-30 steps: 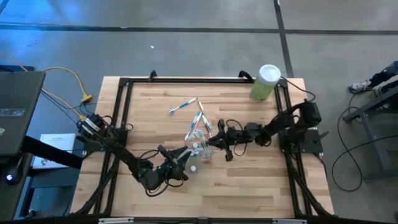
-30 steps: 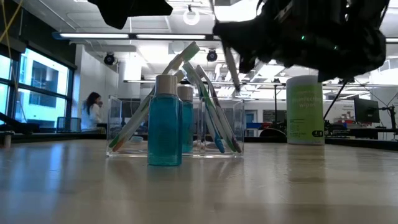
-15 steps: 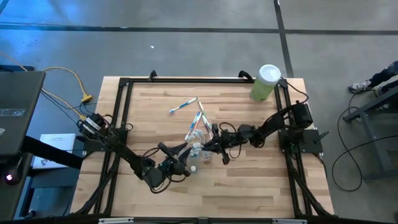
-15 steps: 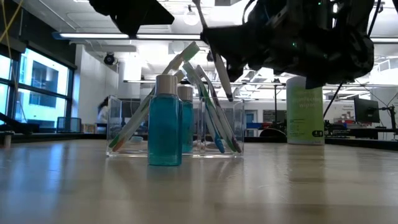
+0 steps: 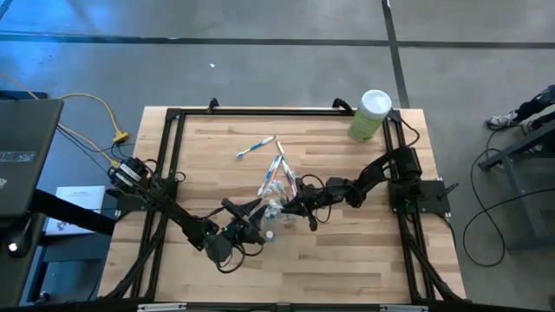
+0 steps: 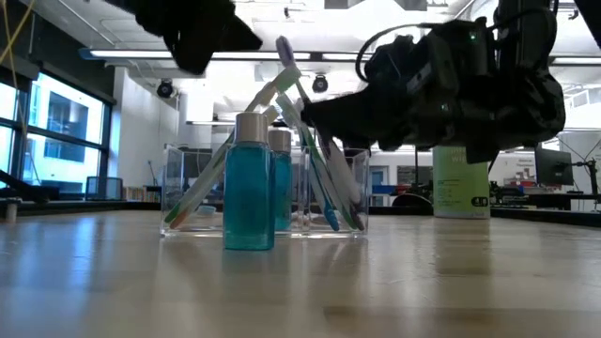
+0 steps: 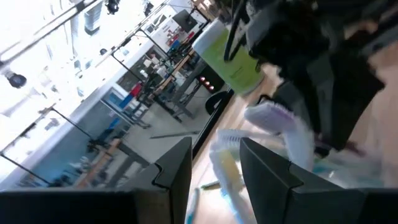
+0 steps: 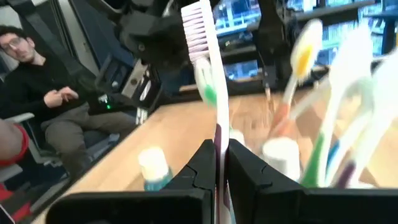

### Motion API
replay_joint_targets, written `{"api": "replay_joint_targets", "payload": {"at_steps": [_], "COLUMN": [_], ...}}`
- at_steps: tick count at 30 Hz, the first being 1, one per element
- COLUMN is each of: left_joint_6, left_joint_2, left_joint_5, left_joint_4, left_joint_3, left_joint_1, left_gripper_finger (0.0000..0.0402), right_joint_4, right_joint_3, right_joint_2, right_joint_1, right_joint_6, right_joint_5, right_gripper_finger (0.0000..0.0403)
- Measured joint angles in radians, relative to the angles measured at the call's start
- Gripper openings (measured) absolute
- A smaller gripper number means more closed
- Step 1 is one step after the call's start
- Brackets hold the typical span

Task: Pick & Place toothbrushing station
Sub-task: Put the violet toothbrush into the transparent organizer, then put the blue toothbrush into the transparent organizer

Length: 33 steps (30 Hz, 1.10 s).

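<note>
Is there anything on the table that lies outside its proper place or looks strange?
Yes. Several toothbrushes lie flat on the wood, behind the clear holder where others lean. A blue bottle stands just outside the holder. The right gripper is shut on a white toothbrush above it.

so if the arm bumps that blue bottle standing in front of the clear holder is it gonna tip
Probably. The blue bottle stands tall and narrow on a small base, so a high nudge could topple it. It looks filled with liquid, which may steady it slightly. Once down, its round body would likely roll on the smooth table.
</note>
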Motion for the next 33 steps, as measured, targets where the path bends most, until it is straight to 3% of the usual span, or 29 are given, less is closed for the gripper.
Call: {"api": "replay_joint_targets", "payload": {"at_steps": [5,19,27,33], "left_joint_6": [-0.046,-0.118,0.020,0.139], "left_joint_2": [0.000,0.000,0.000,0.000], "left_joint_5": [-0.010,-0.019,-0.066,-0.077], "left_joint_4": [-0.085,-0.087,-0.065,-0.056], "left_joint_3": [-0.001,-0.001,-0.001,0.000], "left_joint_1": [0.001,-0.005,-0.016,-0.016], "left_gripper_finger": [0.0129,0.0129,0.0129,0.0129], "right_joint_4": [-0.009,-0.065,-0.125,-0.339], "right_joint_3": [0.000,0.000,-0.001,-0.001], "right_joint_2": [0.000,-0.011,-0.113,-0.264], "right_joint_1": [0.000,0.000,0.000,0.002], "right_joint_6": [-0.001,-0.005,0.022,-0.032], "right_joint_5": [-0.001,-0.003,-0.115,-0.138], "right_gripper_finger": [0.0020,0.0099,0.0173,0.0200]}}
